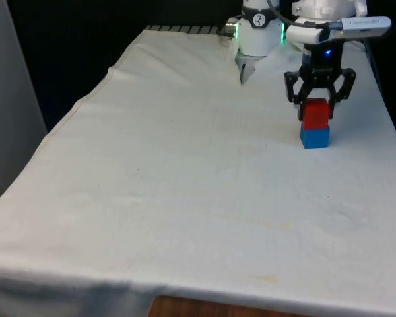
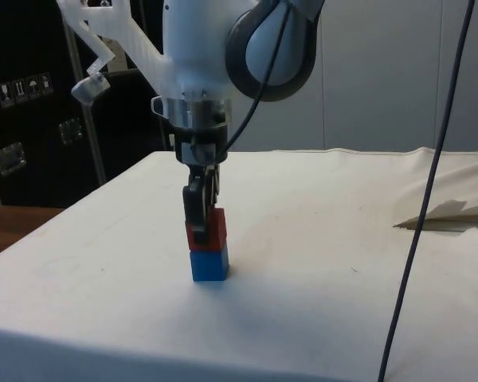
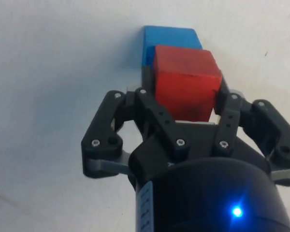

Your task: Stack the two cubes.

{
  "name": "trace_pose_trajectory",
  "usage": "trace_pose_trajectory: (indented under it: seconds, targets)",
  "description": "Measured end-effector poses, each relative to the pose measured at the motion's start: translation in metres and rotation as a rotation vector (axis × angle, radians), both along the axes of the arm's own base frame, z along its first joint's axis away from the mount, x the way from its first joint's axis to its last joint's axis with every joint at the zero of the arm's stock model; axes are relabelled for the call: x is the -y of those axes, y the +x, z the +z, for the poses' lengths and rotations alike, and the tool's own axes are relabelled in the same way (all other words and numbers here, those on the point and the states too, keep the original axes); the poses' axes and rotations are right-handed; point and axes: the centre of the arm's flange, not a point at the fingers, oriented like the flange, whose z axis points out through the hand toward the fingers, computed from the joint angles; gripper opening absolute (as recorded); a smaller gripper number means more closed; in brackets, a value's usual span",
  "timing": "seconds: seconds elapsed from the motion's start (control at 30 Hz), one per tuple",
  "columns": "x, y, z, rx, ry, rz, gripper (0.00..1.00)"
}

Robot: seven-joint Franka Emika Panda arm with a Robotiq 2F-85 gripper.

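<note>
Red cube [image 1: 316, 113] sits on blue cube [image 1: 315, 137], tool [image 1: 319, 100] hiding its sides

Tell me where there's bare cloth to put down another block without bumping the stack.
Bare cloth spreads from the stack toward the front view's left and near edges. It is crowded only where the gripper closes on the red cube atop the blue cube, near the front view's right edge.

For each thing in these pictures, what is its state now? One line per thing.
red cube: sits on top of the blue cube, fingers on both sides.
blue cube: rests on the white cloth, under the red one.
gripper: shut on the red cube.
white cloth: spread over the table, slightly wrinkled.
</note>
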Motion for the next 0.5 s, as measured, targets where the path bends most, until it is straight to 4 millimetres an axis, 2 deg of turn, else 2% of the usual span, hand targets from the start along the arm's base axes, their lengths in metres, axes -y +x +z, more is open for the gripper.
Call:
trace_pose_trajectory:
  seconds: [0.13, 0.17, 0.2, 0.23, 0.5]
  targets:
    - [0.0, 0.0, 0.0, 0.0, 0.0, 0.0, 0.64]
    - [0.0, 0.0, 0.0, 0.0, 0.0, 0.0, 0.84]
    - [0.0005, 0.0001, 0.0, 0.0, 0.0, -0.001, 0.93]
    - [0.0, 0.0, 0.0, 0.0, 0.0, 0.0, 0.99]
    - [0.0005, 0.0001, 0.0, 0.0, 0.0, -0.001, 1.0]
